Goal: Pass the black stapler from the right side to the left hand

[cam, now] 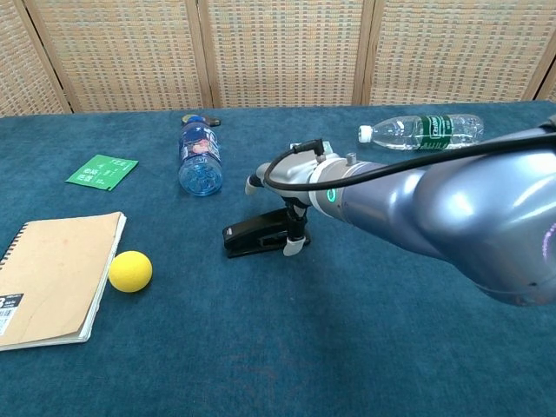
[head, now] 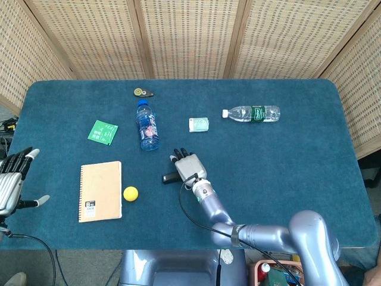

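The black stapler (head: 170,177) (cam: 254,238) lies on the blue table (head: 297,179) near its middle, nose pointing left. My right hand (head: 187,165) (cam: 291,178) hovers over its rear end with the fingers (head: 177,156) stretched out and lifted off it. Only the thumb tip (cam: 294,247) stays next to the stapler's back; contact is unclear. My left hand (head: 12,182) hangs open, fingers spread, over the table's left edge and far from the stapler. It does not show in the chest view.
Left of the stapler lie a yellow ball (head: 130,193) (cam: 130,270) and a tan notebook (head: 100,190) (cam: 52,278). Further back are a blue bottle (head: 147,126) (cam: 200,156), a green packet (head: 103,131), a small pale box (head: 199,124) and a clear bottle (head: 252,113) (cam: 423,130).
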